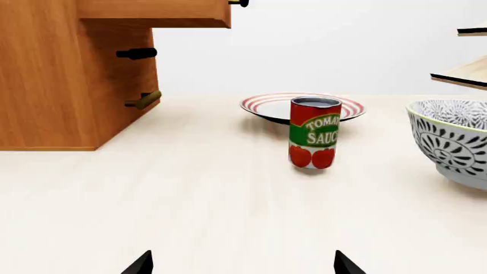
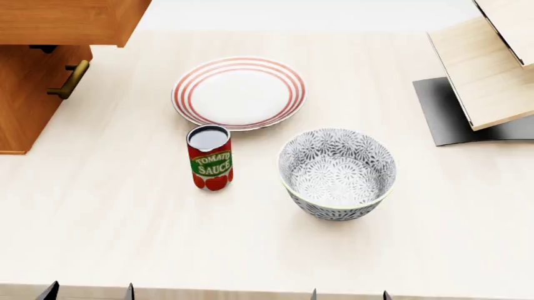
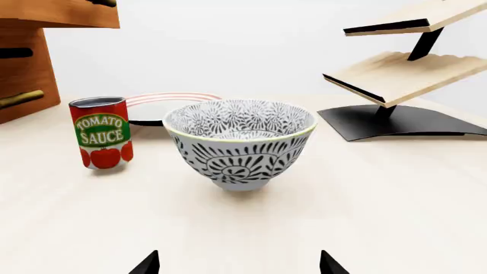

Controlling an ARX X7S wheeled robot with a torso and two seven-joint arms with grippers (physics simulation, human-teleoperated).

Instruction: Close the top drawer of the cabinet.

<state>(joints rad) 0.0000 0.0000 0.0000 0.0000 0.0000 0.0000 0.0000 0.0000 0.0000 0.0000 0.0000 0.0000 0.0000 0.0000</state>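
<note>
- Left fingers [image 1: 243, 265]: apart, empty, low over the desk's [image 2: 109, 212] near edge.
- Right fingers [image 3: 238, 264]: apart, empty, at the near edge, facing the patterned bowl [image 3: 239, 142].
- Top drawer [image 2: 71, 20]: pulled out, overhanging from the cabinet [image 2: 29, 94] at the far-left corner; well apart from both fingers.
- Advised: raise left arm, skirt the tomato sauce can [image 2: 209, 157], press flat on the drawer front, push straight in.

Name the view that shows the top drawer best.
Left wrist view: the top drawer juts out past the cabinet face, seen side-on. Head view shows only its top from above; right wrist view catches one corner.
</note>
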